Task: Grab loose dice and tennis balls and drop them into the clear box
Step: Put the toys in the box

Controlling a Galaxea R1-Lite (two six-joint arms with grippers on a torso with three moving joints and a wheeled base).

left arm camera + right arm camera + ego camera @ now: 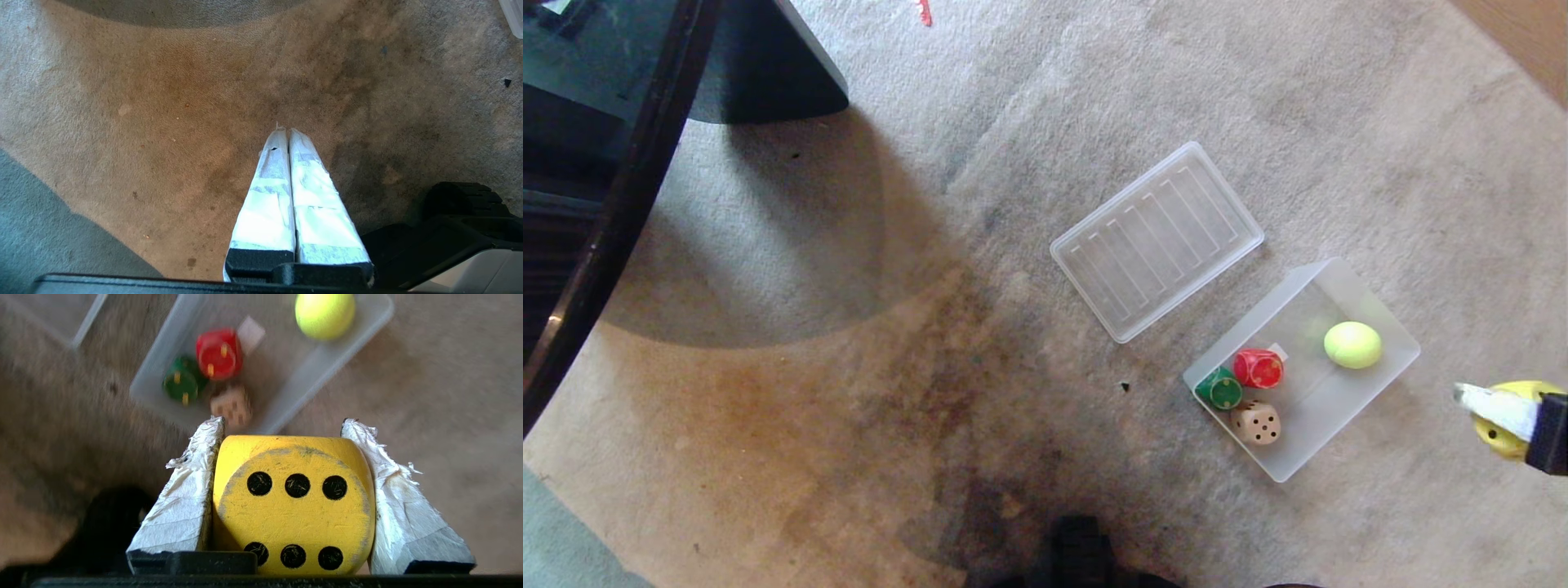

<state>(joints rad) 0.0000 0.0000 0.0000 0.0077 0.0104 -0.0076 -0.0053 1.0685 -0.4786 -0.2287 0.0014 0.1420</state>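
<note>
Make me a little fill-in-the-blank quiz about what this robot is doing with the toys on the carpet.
1. The right pincer is shut on the ______ dotted cube.
2. The shallow clear plastic box holds three dice and one fuzzy ______.
3. The flat ribbed clear lid lies on the carpet ______ the box.
4. The left pincer is shut and holds ______.

Missing words: yellow; tennis ball; beside; nothing
</note>
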